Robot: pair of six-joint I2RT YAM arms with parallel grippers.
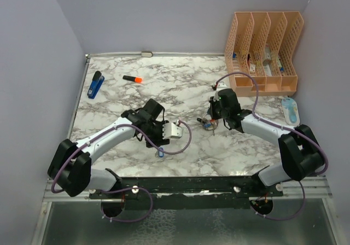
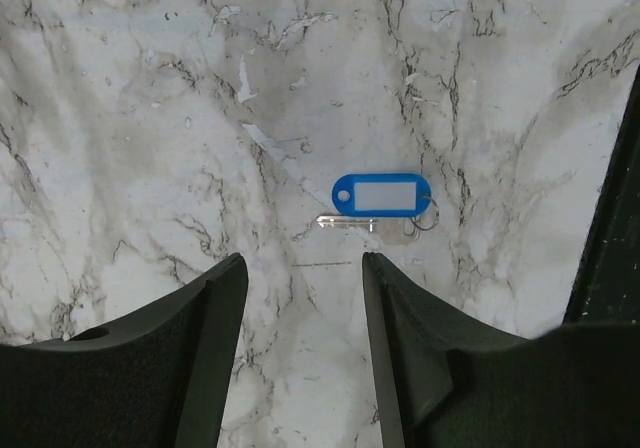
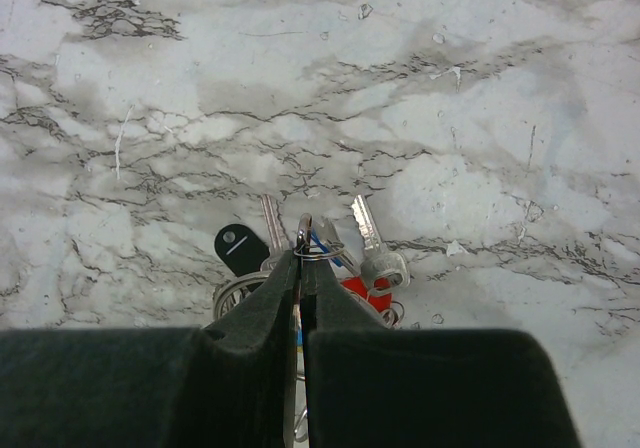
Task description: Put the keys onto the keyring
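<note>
Spread apart and holding nothing, the left fingers (image 2: 215, 328) hang over the tabletop (image 2: 120, 118). The right fingers (image 3: 285, 293) are pinched together on the keyring (image 3: 304, 230), their tips gripping its thin wire loop. At the back left of the marble lie a blue stapler (image 1: 95, 84) and an orange-capped marker (image 1: 133, 79), both well apart from either pair of fingers. A peach organizer (image 1: 262, 48) with four slots stands in the back right corner. A pale blue object (image 1: 291, 109) that I cannot identify lies just in front of it, near the right arm (image 1: 262, 126). A purple cable (image 1: 188, 138) curls beside the left wrist, close to the key (image 2: 378, 196), and another arcs up in front of the organizer. Bare marble lies between the left fingertips and the key, which lies flat just ahead of them, near the front edge of the tabletop in the top view. Its oblong blue tag has a pale label window and a hole at one end. A small silver blade lies just beside the tag, and a thin little ring sits at the other end. The keyring sits mid-tabletop, well apart from that key. Around its loop fan two silver keys (image 3: 370, 233), a black tag (image 3: 240, 248), a red tag (image 3: 365, 293) and a glimpse of blue; whether the blue is a second tagged key I cannot tell
</note>
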